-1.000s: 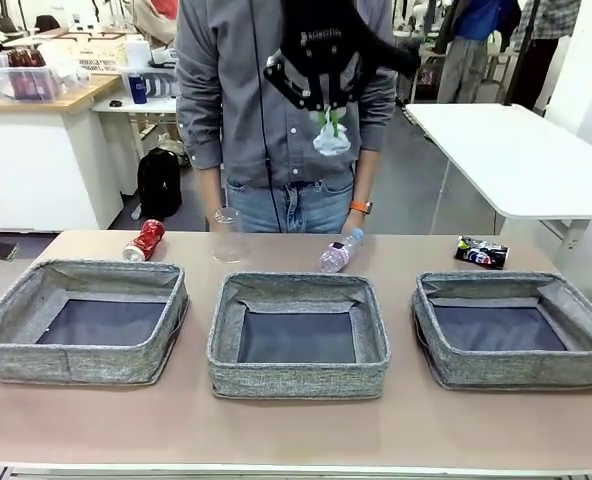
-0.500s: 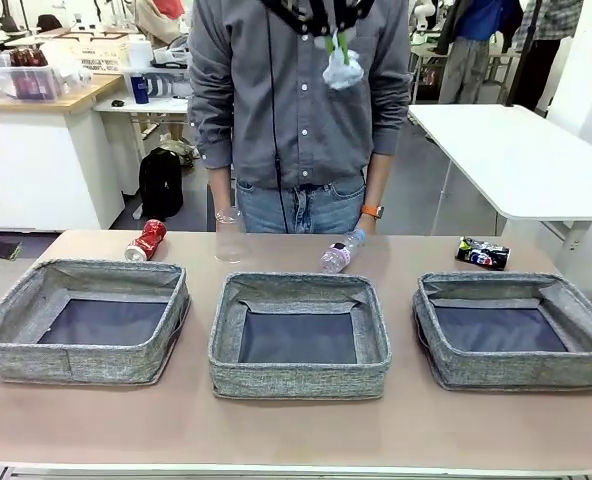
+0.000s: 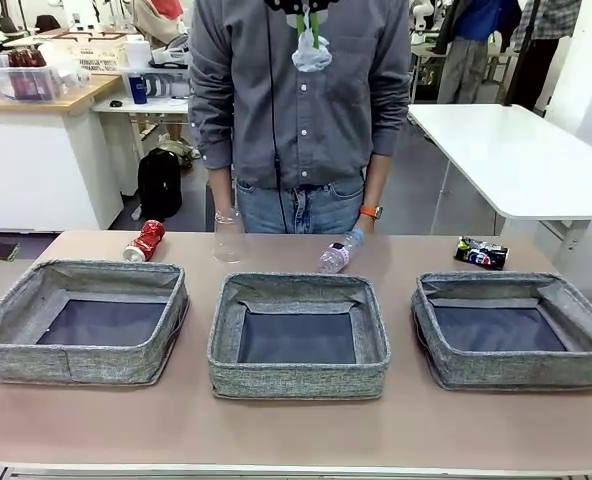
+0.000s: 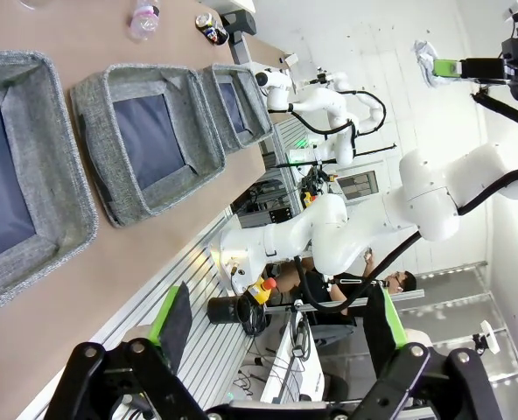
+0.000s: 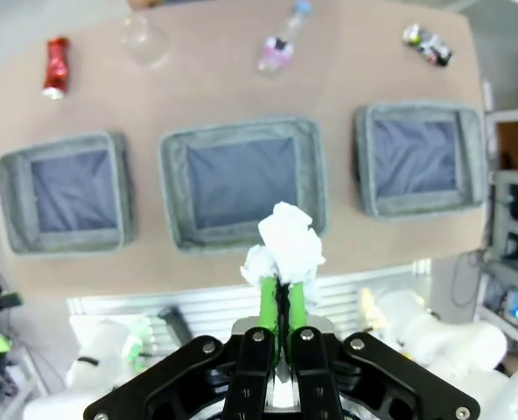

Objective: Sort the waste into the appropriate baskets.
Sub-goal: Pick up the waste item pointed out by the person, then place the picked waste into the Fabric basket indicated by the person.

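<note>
High above the table, my right gripper (image 3: 309, 22) (image 5: 282, 293) is shut on the crumpled white paper ball (image 3: 311, 52) (image 5: 287, 248), over the near side of the middle basket (image 3: 298, 378) (image 5: 173, 188). The left basket (image 3: 81, 362) and the right basket (image 3: 516, 375) flank it. Along the far edge lie a crushed red can (image 3: 145, 240), a clear cup (image 3: 228, 236), a bottle with a pink label (image 3: 339, 251) and a dark crushed can (image 3: 481, 252). My left gripper (image 4: 278, 319) stands open off the table's near side, holding nothing.
A person in a grey shirt (image 3: 301, 110) stands at the far side, hands hanging near the table's edge. A white table (image 3: 516, 160) stands behind on the right. Bare tabletop (image 3: 296, 425) runs in front of the baskets.
My right gripper has risen with the paper ball and shifted a little to the left in the front view. The litter on the table has not moved.
</note>
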